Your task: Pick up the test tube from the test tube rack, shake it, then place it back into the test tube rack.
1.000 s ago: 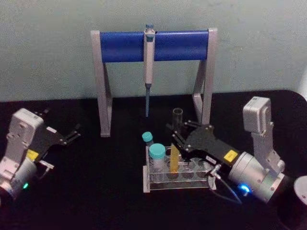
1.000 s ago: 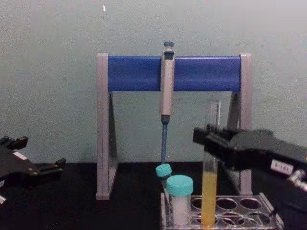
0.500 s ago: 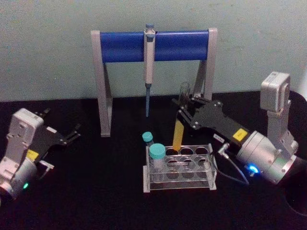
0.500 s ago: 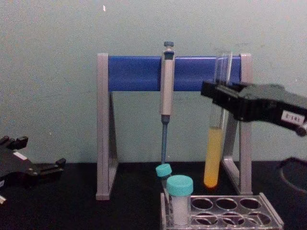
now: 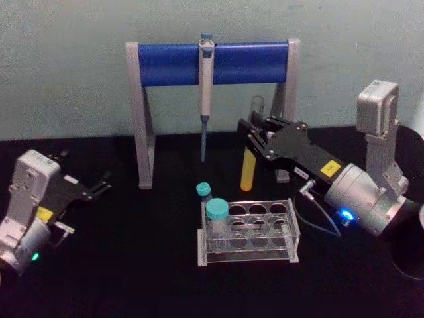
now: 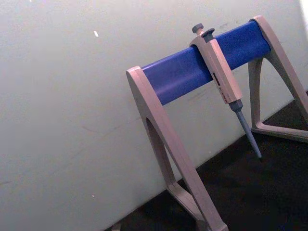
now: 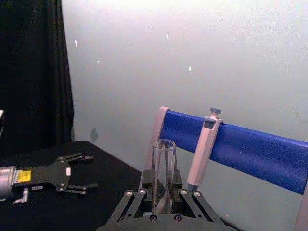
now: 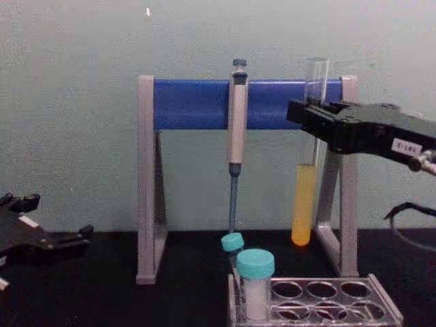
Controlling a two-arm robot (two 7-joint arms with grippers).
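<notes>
Test tube rack [image 5: 249,233] nearest, on table; left gripper [image 5: 101,186] parked at left, jaws apart; right gripper [image 5: 253,136] clamped on test tube's [image 5: 247,171] upper part; tube upright, hanging below gripper, above and behind rack; blue-barred stand [image 5: 172,64] behind.

Environment: laboratory. A pipette [image 5: 206,76] hangs on a blue-barred stand [image 5: 165,64]. A test tube rack [image 5: 265,233] holding capped vials [image 5: 216,212] stands on the black desk [image 5: 132,278].

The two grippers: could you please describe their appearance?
Both the left gripper and the right gripper have black flat-plate linkage fingers, a yellow label, a silver cylindrical wrist and a grey boxy housing. A thin grey cable loops beside the right wrist.
</notes>
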